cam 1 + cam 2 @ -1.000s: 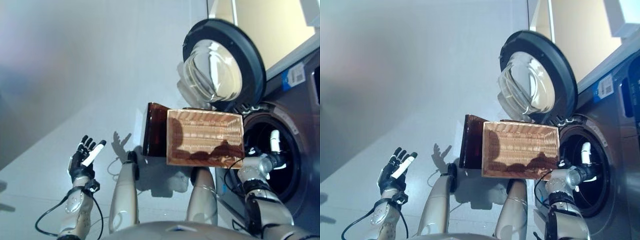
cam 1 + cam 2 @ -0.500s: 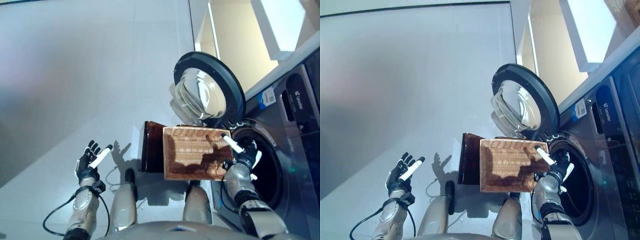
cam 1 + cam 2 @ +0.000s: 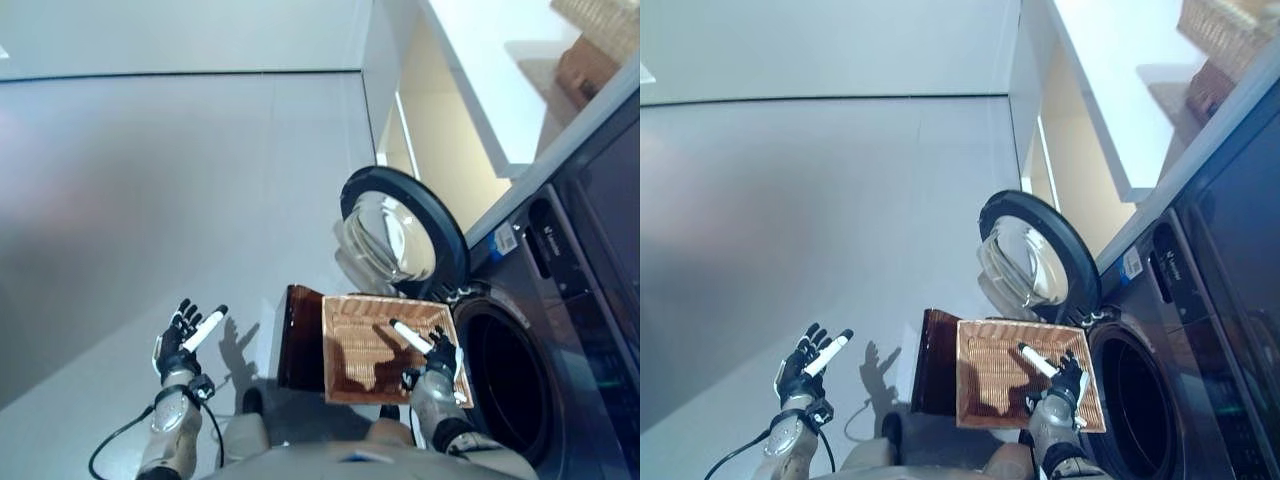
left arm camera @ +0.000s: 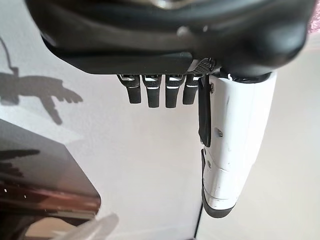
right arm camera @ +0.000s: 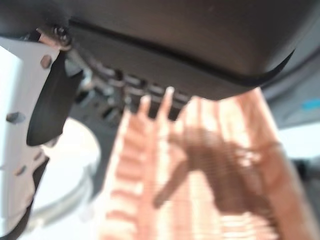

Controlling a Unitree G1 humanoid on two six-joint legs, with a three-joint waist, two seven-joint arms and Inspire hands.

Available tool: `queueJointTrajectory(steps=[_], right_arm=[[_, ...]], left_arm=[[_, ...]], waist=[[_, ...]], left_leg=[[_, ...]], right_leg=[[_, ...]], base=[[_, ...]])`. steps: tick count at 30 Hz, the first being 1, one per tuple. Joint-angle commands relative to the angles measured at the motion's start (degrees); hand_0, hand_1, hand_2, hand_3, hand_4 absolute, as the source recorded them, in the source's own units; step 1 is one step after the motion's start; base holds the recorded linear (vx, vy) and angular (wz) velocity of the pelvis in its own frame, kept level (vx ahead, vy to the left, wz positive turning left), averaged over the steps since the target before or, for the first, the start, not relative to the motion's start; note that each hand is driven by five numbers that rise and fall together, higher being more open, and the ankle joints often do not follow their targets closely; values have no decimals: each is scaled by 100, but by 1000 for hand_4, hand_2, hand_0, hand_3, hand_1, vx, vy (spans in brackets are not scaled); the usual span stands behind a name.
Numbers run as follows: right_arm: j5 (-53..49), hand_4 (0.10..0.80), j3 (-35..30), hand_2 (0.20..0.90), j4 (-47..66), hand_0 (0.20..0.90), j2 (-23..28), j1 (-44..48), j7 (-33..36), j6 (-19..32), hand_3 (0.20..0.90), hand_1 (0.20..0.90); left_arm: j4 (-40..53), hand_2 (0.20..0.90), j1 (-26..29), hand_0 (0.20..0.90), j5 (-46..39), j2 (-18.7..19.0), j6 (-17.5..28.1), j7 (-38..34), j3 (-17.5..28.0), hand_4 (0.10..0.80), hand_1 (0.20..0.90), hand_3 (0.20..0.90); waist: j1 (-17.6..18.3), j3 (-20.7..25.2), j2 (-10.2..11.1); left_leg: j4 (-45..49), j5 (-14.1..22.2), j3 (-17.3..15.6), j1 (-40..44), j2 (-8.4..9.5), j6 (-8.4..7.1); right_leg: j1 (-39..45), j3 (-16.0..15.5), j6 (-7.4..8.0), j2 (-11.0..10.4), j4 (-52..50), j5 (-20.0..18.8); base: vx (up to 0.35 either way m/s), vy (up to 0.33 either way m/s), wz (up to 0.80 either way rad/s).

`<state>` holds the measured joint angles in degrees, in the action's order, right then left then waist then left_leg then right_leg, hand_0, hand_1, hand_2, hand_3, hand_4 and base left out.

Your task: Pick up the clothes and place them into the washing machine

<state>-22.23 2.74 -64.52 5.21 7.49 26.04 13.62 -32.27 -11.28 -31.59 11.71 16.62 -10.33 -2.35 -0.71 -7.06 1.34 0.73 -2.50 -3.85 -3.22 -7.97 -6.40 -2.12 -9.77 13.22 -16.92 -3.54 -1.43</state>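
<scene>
The washing machine [image 3: 560, 300] stands at the right, its round door [image 3: 395, 232] swung open and its dark drum opening [image 3: 505, 378] bare. A wicker basket [image 3: 365, 345] sits in front of it, and I see no clothes in it. My right hand [image 3: 432, 362] hovers over the basket's right part, open, with the white-covered thumb stretched out. In the right wrist view the basket's weave [image 5: 200, 200] shows past those fingers. My left hand [image 3: 183, 338] is held open over the grey floor at the lower left, holding nothing. Its straight fingers [image 4: 159, 92] are plain in the left wrist view.
A dark brown panel [image 3: 300, 340] stands against the basket's left side. A white counter [image 3: 500, 90] runs along the upper right, with wicker baskets [image 3: 595, 40] on it. Grey floor [image 3: 150, 180] spreads to the left.
The head camera has tilted, so the whole picture has shifted. My right hand has come out of the drum opening and moved left over the basket. The left hand stays open.
</scene>
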Motion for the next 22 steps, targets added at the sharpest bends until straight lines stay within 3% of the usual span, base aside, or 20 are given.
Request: queueJointTrajectory(steps=[1,11,22], right_arm=[[326,800,110,900,168,900,96,69,-185,136,900,900],[-87,800,78,900,294,900,307,-291,-853,160,900,900],[-551,800,274,900,476,900,249,-466,-1370,332,900,900]], left_arm=[[178,900,203,900,298,114,424,63,163,800,900,900],[-115,900,255,900,519,93,197,435,-158,800,900,900],[-225,900,264,900,485,-33,100,738,-400,800,900,900]], waist=[[-32,210,15],[86,613,41],[80,707,77]], left_leg=[[-442,-369,-43,94,-190,-282],[-573,-350,-183,256,-186,-305],[-573,-324,-256,437,-274,-308]], right_leg=[[-16,-101,103,-203,349,-788],[171,-158,113,-110,685,-898],[302,-104,70,-25,744,-866]], base=[[43,0,-4],[14,1,-3],[4,0,-4]])
